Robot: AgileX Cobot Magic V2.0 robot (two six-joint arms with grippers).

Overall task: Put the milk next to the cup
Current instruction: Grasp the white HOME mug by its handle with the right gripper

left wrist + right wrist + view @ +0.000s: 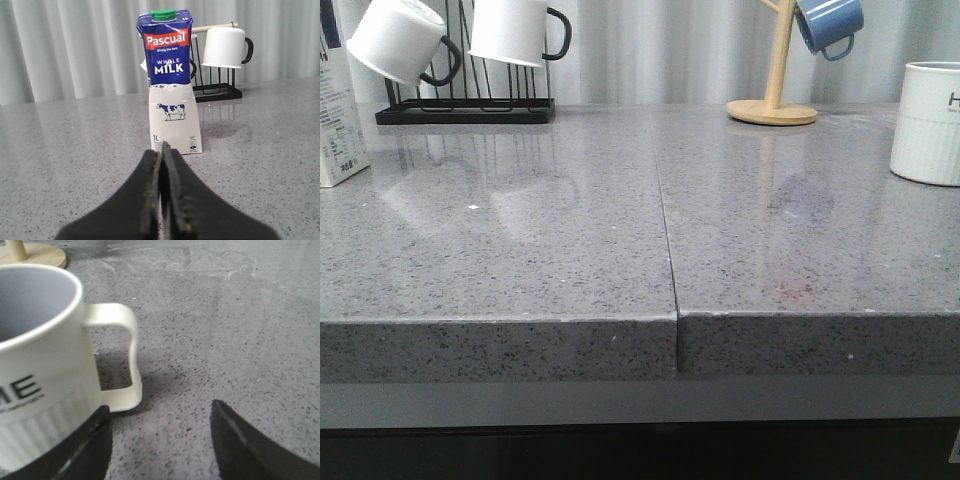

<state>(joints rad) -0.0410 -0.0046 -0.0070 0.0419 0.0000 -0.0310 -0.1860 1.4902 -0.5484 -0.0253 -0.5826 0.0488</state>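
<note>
Milk (170, 82), a tall Pascual whole-milk carton with a green cap, stands upright on the grey speckled desk (570, 250) at its far left edge in the front view, only partly in frame there (338, 110). The left end effector (162, 200) points at the carton from a little way off, its two black fingers pressed together with nothing between them. Behind the carton a black wire rack (465, 105) carries plain white mugs with black handles (520, 30). At the far right stands the white ribbed cup (928, 122), lettered in black. The right end effector (160, 445) is spread open just beside the cup's squared handle (122, 355), one finger (75, 450) close against the cup's base. A blue mug (828, 22) hangs on a wooden stand (775, 100).
</note>
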